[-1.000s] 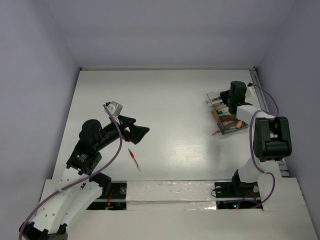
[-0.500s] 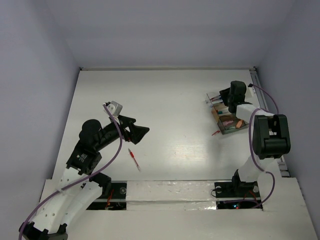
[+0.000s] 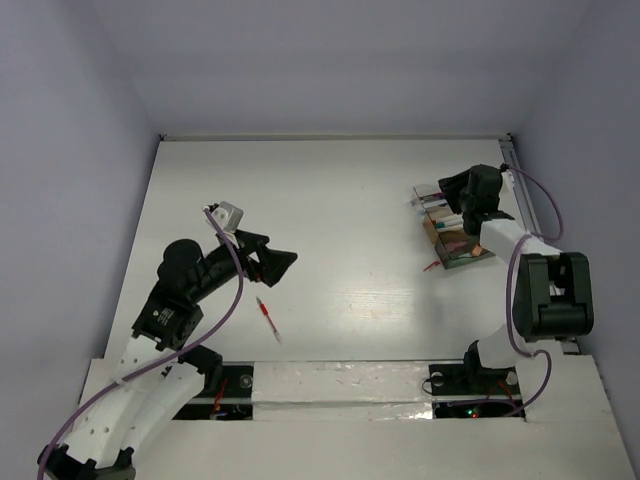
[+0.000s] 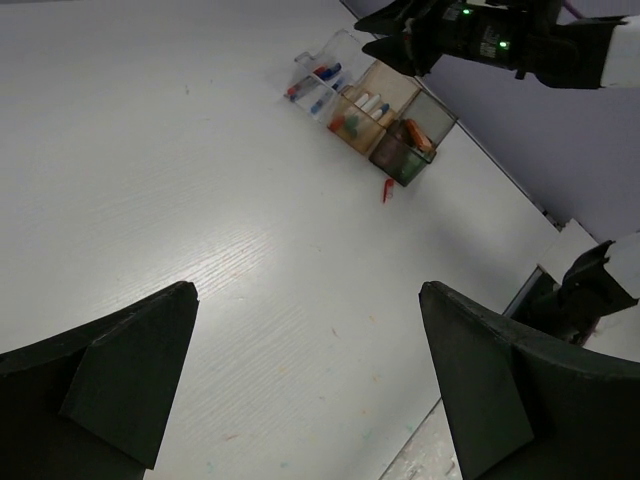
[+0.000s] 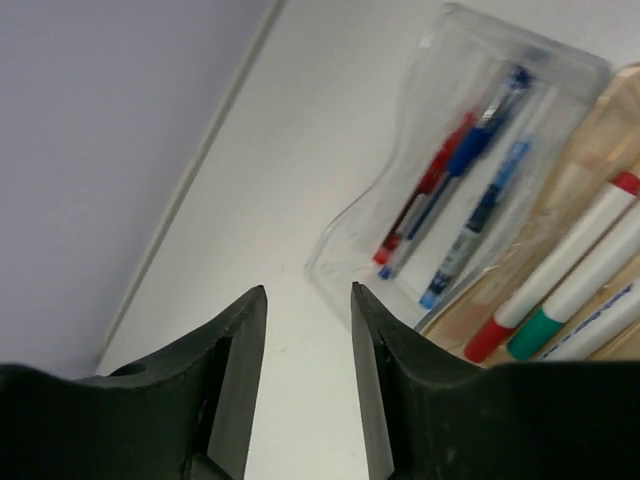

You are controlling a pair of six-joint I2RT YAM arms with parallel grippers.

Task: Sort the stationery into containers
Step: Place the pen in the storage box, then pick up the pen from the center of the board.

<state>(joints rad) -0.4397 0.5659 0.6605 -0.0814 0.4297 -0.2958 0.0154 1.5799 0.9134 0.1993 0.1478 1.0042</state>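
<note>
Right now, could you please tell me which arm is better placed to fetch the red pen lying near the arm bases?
Left. The left tool, open, hangs close to the red pen; the right tool sits across the table by the organiser box.

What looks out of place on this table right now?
Two things lie outside the organiser box: a red pen loose on the table near the left gripper, and a small red piece just off the box's near corner. The other stationery in view sits in compartments.
</note>
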